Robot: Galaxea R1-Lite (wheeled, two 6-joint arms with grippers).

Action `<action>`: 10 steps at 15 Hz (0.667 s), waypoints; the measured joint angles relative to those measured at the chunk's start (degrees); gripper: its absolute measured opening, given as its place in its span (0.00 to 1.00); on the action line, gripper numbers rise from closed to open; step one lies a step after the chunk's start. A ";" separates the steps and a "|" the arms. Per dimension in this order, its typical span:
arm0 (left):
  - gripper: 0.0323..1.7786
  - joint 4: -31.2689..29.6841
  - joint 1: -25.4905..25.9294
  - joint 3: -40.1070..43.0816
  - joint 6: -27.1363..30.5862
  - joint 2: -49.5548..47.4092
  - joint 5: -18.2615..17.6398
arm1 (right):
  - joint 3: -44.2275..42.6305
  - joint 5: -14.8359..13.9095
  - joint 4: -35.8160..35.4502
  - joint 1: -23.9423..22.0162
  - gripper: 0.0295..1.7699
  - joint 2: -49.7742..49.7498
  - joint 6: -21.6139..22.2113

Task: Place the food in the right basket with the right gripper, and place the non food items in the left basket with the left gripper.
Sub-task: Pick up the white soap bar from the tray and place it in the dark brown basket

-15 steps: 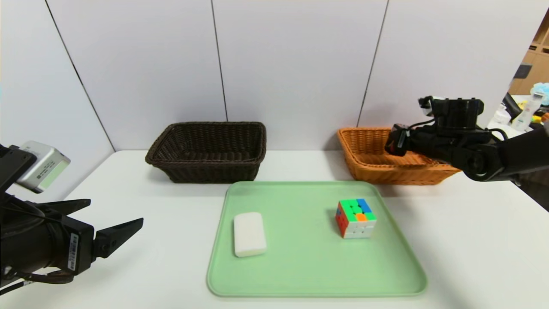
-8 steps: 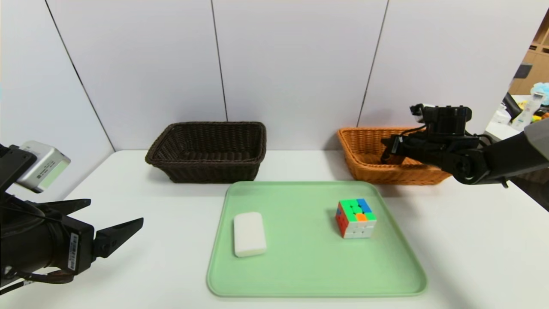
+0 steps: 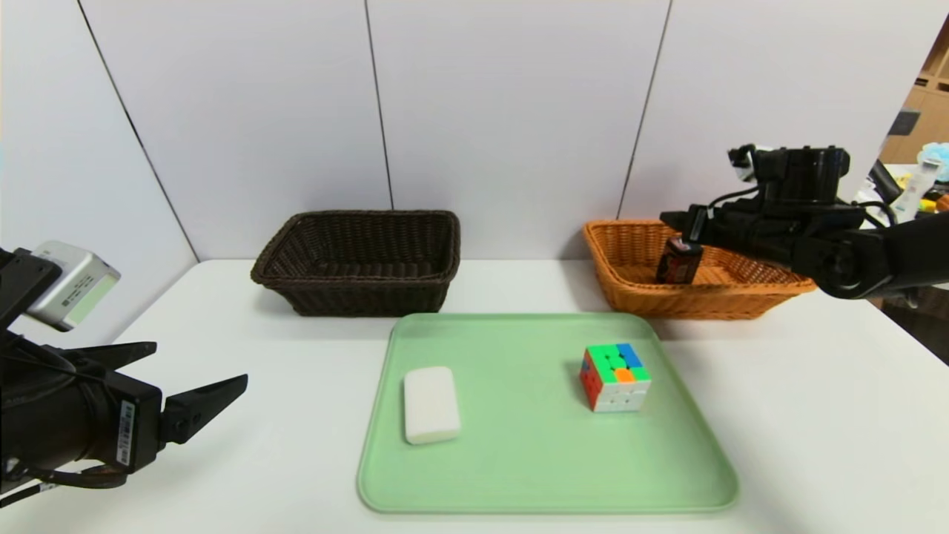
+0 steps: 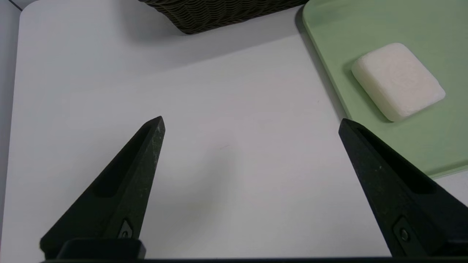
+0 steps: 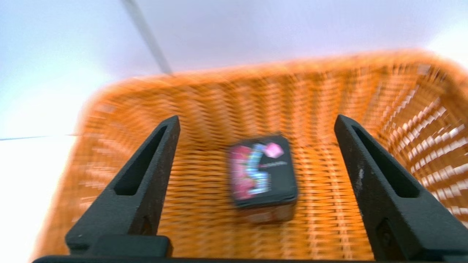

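Leaving the black packet (image 3: 678, 261) upright inside the orange basket (image 3: 689, 302) — its assigned place as food — appears to be why the right claw (image 5: 257, 118) hangs above it, fingers spread apart, gripping nothing.

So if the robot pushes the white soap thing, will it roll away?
Probably not: the white bar lies flat on its broad side. It might slide, since the tray looks smooth. It looks stiff, so it likely won't flop.
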 joint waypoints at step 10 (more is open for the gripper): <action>0.95 0.34 -7.25 -7.44 -1.93 6.10 2.58 | -0.89 -4.79 37.30 9.73 0.93 -32.22 -0.85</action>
